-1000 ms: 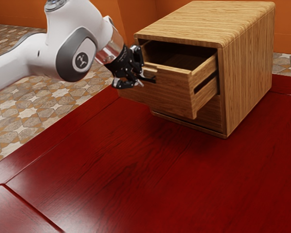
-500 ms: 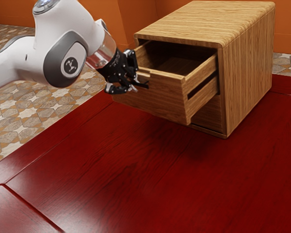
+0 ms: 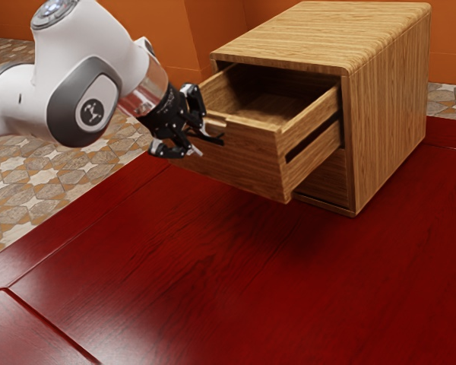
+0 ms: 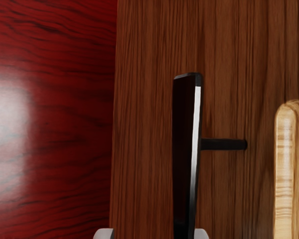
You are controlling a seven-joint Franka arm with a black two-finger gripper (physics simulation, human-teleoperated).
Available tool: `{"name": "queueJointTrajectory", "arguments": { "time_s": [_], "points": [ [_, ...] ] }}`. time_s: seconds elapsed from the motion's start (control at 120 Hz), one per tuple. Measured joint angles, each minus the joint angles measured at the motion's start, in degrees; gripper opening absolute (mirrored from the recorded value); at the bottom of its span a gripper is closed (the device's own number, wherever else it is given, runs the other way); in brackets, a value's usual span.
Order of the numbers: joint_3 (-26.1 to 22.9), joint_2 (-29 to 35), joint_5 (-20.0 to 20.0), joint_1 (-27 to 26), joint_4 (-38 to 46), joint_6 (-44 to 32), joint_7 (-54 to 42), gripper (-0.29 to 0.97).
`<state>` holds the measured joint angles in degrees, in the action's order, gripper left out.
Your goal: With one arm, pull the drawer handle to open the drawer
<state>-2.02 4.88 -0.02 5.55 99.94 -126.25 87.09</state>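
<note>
A light wooden cabinet [image 3: 380, 99] stands on the red table. Its upper drawer [image 3: 251, 152] is pulled well out toward the exterior view's left, and its inside looks empty. My black gripper [image 3: 200, 131] is at the drawer's front, shut on the dark handle [image 3: 211, 138]. In the wrist view the handle [image 4: 187, 154] is a dark bar on a short peg, standing off the drawer front [image 4: 144, 124] right under my hand. The drawer's pale top edge [image 4: 290, 169] runs beside it.
The lower drawer [image 3: 327, 179] sits shut under the open one. The glossy red table [image 3: 235, 289] stretches wide in front of the cabinet. A patterned tile floor [image 3: 30, 175] lies beyond the table's edge, with an orange wall [image 3: 213, 23] behind.
My gripper has drawn back toward the exterior view's left with the handle in it, and the upper drawer has slid further out of the cabinet.
</note>
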Motion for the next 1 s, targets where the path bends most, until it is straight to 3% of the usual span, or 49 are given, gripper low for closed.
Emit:
{"name": "queueJointTrajectory", "arguments": {
  "time_s": [1.0],
  "points": [
    [-0.1,10.2,-0.1,2.1,10.9,0.1,1.7,0.11]
  ]
}}
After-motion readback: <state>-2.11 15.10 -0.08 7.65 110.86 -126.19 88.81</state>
